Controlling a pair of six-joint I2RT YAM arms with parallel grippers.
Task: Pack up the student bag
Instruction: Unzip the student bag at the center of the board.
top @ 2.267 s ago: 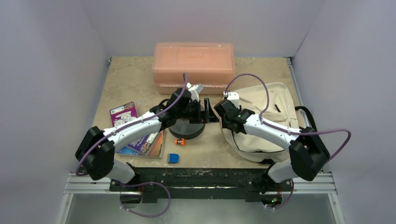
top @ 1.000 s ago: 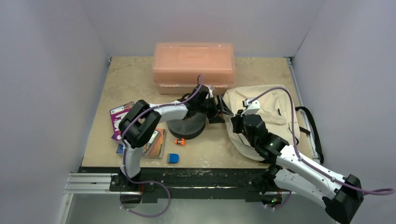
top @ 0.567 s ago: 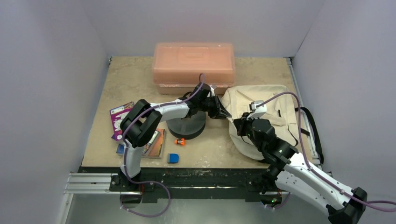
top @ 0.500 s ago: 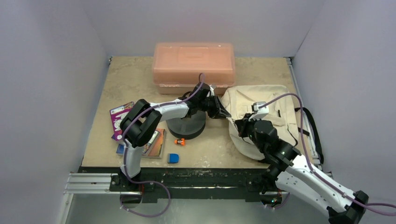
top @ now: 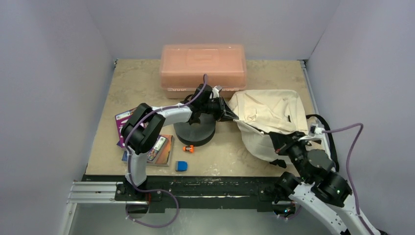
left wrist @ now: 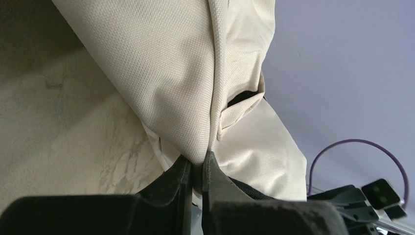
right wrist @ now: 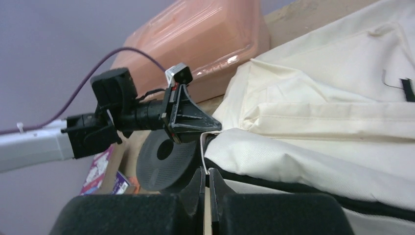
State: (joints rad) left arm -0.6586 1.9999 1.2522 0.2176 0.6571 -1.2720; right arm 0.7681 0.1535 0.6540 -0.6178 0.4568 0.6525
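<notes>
Packing looks barely begun. The left gripper (left wrist: 195, 166) pinches a fold of the student bag (top: 264, 110), which stretches across to the right gripper (right wrist: 206, 171), closed on a white cord (right wrist: 202, 152) at its zip. The books (top: 128, 119), grey disc (top: 195, 133) and blue eraser (top: 181, 166) lie unpacked on the table (top: 142, 83), to the left of the left gripper.

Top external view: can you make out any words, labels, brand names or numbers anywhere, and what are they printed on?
No text here can be read with certainty.
Purple booklet: there is print on the cover, but it is too small and blurred to read.
Salmon-pink box: a row of small marks runs along its front lip, too small to read.
Student bag: plain cream fabric, no lettering showing.
</notes>
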